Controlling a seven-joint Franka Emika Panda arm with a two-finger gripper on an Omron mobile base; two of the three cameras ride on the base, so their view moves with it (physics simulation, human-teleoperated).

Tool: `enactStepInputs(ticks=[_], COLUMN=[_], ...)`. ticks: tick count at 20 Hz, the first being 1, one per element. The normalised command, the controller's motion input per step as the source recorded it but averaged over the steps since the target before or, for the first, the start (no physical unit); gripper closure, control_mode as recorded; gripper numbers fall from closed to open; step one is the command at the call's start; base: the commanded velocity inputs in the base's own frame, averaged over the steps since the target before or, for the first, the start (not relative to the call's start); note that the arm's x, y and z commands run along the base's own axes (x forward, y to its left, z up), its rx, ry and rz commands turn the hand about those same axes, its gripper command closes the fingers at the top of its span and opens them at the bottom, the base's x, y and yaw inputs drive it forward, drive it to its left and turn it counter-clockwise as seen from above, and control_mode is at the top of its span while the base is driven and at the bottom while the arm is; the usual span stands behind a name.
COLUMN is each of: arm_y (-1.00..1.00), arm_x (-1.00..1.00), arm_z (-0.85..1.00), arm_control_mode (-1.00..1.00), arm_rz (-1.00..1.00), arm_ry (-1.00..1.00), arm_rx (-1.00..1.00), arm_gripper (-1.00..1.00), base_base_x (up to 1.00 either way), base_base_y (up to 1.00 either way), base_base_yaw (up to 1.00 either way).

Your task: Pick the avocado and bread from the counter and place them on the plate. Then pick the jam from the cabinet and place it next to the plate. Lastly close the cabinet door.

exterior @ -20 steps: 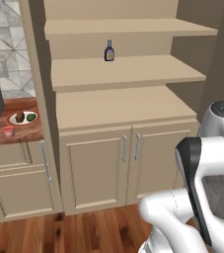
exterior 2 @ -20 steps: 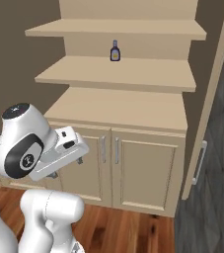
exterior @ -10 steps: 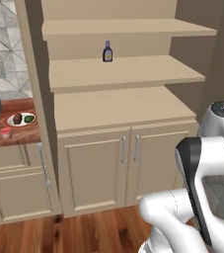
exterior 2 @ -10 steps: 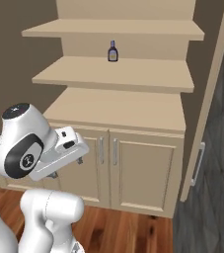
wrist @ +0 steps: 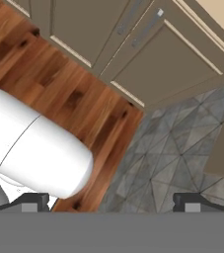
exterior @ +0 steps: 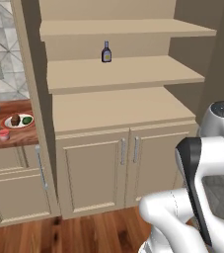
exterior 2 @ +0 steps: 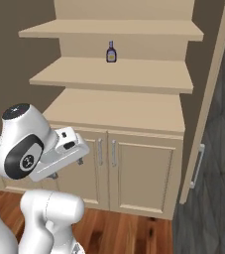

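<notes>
Open, empty gripper [wrist: 111,200] points down at the floor before the cabinet [exterior: 118,106]. Its open cabinet door [exterior 2: 203,104] stands to the arm's right, seemingly the next target. Bread [exterior: 16,119] and avocado [exterior: 27,119] sit on the plate [exterior: 18,124], jam [exterior: 4,135] beside it, at the counter [exterior: 0,141] front edge

Even, soft rendered light; sharp focus, faint shadows.

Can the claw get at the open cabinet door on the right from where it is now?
Probably not yet. The claw is open, tucked low and pointing at the floor, while the cabinet door stands swung out to the right with nothing blocking it.
</notes>
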Motion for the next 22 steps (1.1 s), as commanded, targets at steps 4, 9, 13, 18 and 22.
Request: enactStepInputs(ticks=[4,9,13,18,22], arm_y=[0.0,0.0,0.0,-0.02,-0.01], arm_x=[0.0,0.0,0.0,-0.48,-0.61], arm_z=[0.0,0.0,0.0,0.0,0.0], arm_control_mode=[1.0,1.0,1.0,-1.0,-1.0], arm_rz=[0.0,0.0,0.0,0.01,0.04], arm_ry=[0.0,0.0,0.0,-0.37,-0.46], arm_rx=[0.0,0.0,0.0,0.04,0.07], arm_gripper=[-1.0,-1.0,-1.0,-1.0,-1.0], base_base_x=[0.32,0.18,-0.02,0.0,0.0], base_base_y=[-0.23,-0.2,-0.13,0.0,0.0], base_base_yaw=[-0.01,0.0,0.0,0.0,0.0])
